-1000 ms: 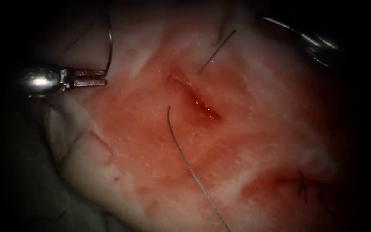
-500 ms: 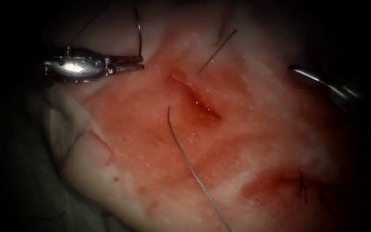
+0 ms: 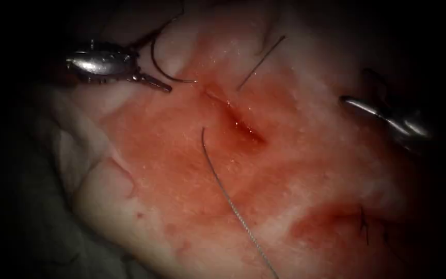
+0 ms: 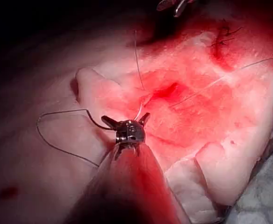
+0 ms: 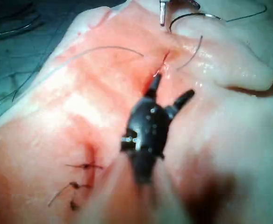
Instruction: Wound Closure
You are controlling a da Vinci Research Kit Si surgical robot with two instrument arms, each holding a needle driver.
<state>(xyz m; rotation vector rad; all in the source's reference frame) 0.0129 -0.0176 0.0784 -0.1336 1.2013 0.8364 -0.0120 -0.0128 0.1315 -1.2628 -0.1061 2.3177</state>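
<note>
Jaws open around needle (image 3: 162, 66) left of cut (image 3: 236, 120), left tool (image 3: 157, 83) angled down.

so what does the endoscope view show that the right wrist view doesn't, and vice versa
Endoscope view: the body of the left end effector, jaws open around the needle, whose tip meets the tissue just left of the cut, at its upper end. Right wrist view: the right end effector with jaws spread open, holding nothing. Both: needle, cut, loose thread, old stitches.

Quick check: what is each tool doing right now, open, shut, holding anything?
Left tool: open around the needle, not holding it, left of the cut.
Right tool: open, holding nothing.
</note>
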